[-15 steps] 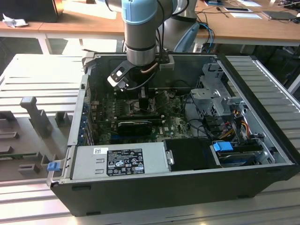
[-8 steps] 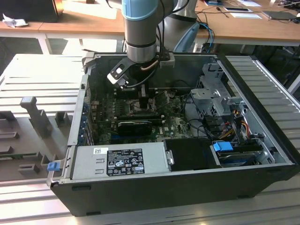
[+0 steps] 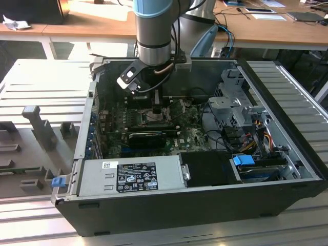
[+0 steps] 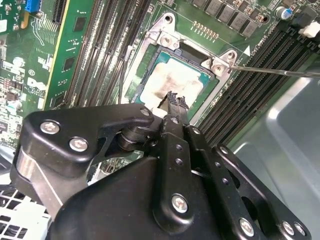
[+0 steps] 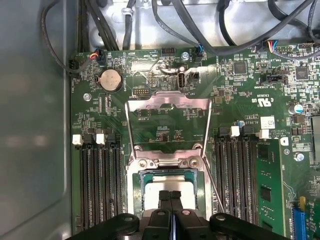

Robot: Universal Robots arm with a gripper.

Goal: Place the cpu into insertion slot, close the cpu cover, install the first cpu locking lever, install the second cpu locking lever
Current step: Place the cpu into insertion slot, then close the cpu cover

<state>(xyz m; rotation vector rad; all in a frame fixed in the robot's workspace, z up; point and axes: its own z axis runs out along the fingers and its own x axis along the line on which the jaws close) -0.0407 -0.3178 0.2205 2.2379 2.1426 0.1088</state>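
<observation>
The cpu is seated in the insertion slot. The gripper, tips pressed together, is held just over it, and the cpu cover is left open for access.

The cpu lies in the insertion slot — cpu cover open.

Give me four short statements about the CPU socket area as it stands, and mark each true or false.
1. The cpu lies inside the insertion slot. True.
2. The cpu cover is shut down over the chip. False: it is swung open, and green board shows through its window.
3. The gripper hangs over the chip with its jaws spread wide. False: it is over the chip, but the jaws are together.
4. Memory slots run along both sides of the socket. True.
</observation>
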